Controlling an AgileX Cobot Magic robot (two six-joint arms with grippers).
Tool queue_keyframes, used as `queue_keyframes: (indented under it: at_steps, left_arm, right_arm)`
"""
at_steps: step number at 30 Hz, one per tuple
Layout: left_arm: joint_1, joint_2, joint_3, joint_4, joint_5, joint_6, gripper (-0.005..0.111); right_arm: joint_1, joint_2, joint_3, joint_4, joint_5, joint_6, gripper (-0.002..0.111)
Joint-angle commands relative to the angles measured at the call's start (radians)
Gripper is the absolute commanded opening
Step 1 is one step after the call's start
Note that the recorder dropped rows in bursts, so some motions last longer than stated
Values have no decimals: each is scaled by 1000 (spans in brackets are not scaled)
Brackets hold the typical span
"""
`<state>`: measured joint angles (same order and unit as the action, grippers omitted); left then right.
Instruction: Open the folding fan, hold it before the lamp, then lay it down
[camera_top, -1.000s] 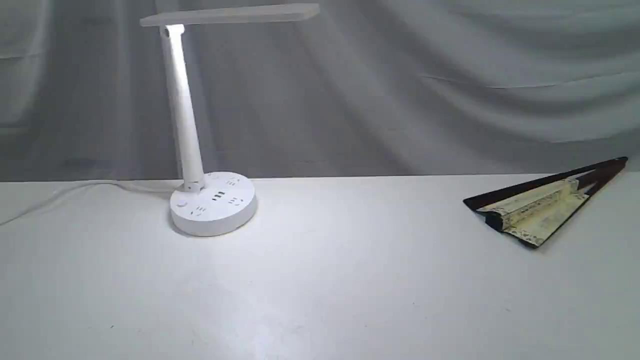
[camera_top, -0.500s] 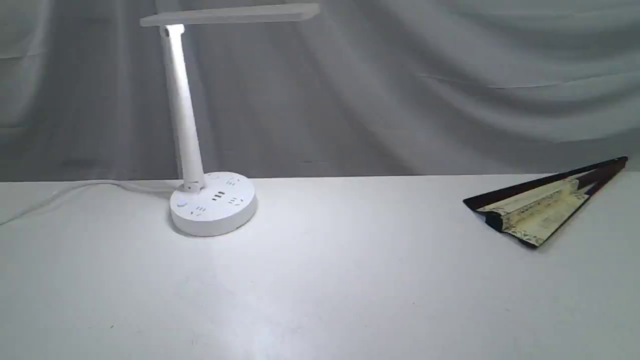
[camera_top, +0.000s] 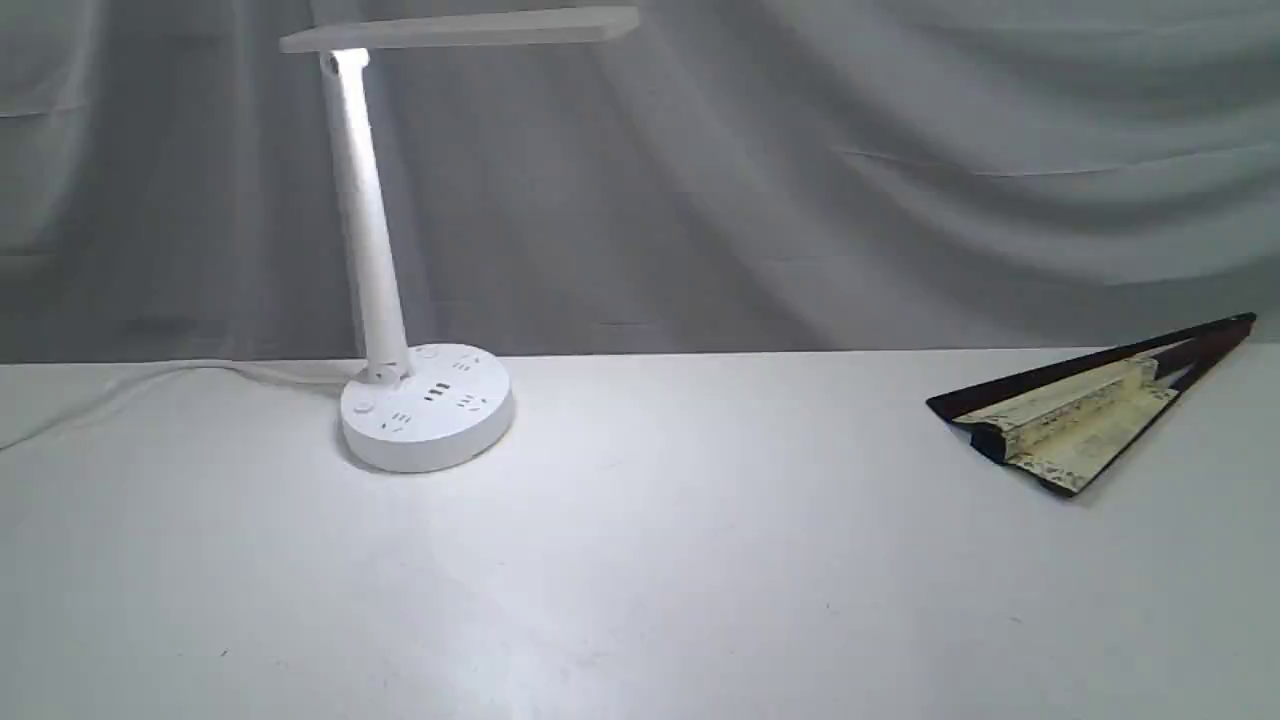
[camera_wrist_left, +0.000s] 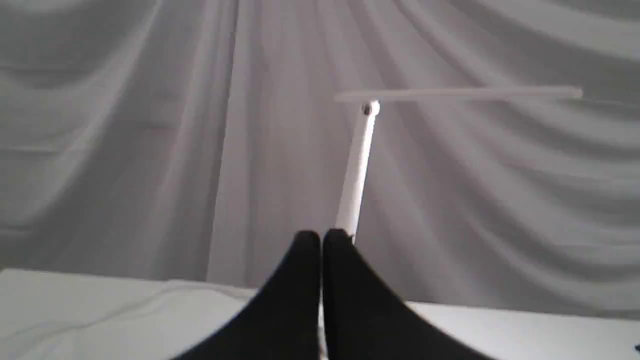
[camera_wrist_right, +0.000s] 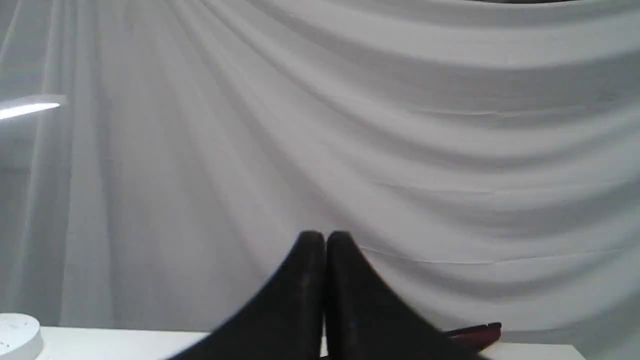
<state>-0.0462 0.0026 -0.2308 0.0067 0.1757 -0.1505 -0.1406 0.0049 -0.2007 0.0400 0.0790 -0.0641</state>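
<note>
Change since a second ago: both grippers are moving upward; the folding fan (camera_top: 1085, 410) and the lamp (camera_top: 425, 405) are lying and standing exactly where they were in the exterior view, and no arm is coming into that view.
Left gripper (camera_wrist_left: 321, 240): jaws are pressing together, gripping nothing, and facing the lamp's post.
Right gripper (camera_wrist_right: 325, 240): jaws are likewise meeting tip to tip, with nothing between them.
Fan position: it is resting flat on the table (camera_top: 700, 580) at the far right, well apart from the lamp, and fanning out only a narrow wedge.
Fan's long axis: it is running slantwise, from the pivot end at the table's back right edge to the leaf end pointing left and nearer the camera.
Fan from the claw: in the right wrist view a maroon end (camera_wrist_right: 475, 334) is peeking out just beside the closed fingers, so the fan is probably sitting ahead of that gripper and slightly off to one side.
Nearer arm: judging by sides, the right arm is sitting closer.
Count: one fan, one lamp, two grippers, one cable (camera_top: 150, 385) trailing behind the lamp base.
</note>
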Motion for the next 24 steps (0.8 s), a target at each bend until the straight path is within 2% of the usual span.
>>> queue_keyframes:
  at_steps: [1,9,14,24]
  left_arm:
    - [-6,-3,-60,-7,-7,-12,0]
    - [-6,-3,-190,11,168,-6,0]
    - [-6,83,-253,11,253,-6,0]
    - [-6,398,-274,11,217,2,0]
  right_arm:
    - [1,-5,-57,2,90,-2,0]
    - [1,3,-129,-3,169,-2,0]
    - [1,147,-184,-13,211,-2,0]
    - [1,532,-359,-19,218,-2,0]
